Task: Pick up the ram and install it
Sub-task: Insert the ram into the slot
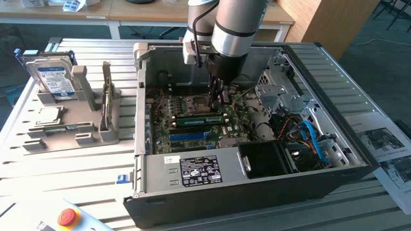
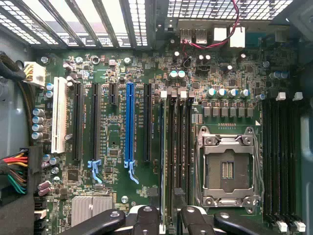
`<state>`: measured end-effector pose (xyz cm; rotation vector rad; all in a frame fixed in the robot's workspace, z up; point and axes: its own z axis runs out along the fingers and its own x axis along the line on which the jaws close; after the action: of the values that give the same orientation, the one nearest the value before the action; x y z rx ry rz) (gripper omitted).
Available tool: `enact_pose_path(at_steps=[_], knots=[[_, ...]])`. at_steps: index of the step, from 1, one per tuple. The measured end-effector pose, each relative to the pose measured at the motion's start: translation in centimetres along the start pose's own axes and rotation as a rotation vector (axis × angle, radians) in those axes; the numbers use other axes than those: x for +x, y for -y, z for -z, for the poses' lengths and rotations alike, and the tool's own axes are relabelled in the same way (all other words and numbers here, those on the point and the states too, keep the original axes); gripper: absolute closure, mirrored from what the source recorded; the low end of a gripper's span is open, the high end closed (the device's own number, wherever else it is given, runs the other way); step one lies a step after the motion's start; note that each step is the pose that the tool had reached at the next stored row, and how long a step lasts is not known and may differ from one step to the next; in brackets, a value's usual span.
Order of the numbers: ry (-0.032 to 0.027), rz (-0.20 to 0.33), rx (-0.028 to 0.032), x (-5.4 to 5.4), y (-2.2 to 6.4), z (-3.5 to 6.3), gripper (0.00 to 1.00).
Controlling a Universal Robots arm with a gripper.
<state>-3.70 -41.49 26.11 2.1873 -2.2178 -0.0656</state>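
Fingers of the gripper stand narrowly apart, clasping nothing, above the motherboard inside the open computer case. Below them the ram stands upright in a slot near the CPU socket.

Open computer case on a slatted bench — empty CPU socket, blue slot inside. Beside it, a grey rack holds a hard drive and processor.
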Motion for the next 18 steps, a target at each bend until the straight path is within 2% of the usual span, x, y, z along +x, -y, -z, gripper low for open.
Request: enact_pose_path(at_steps=[11,18], knots=[[0.0001,0.000,0.0000,0.00,0.00,0.00,0.75],[-0.0012,0.000,0.0000,-0.01,-0.03,0.58,0.75]])
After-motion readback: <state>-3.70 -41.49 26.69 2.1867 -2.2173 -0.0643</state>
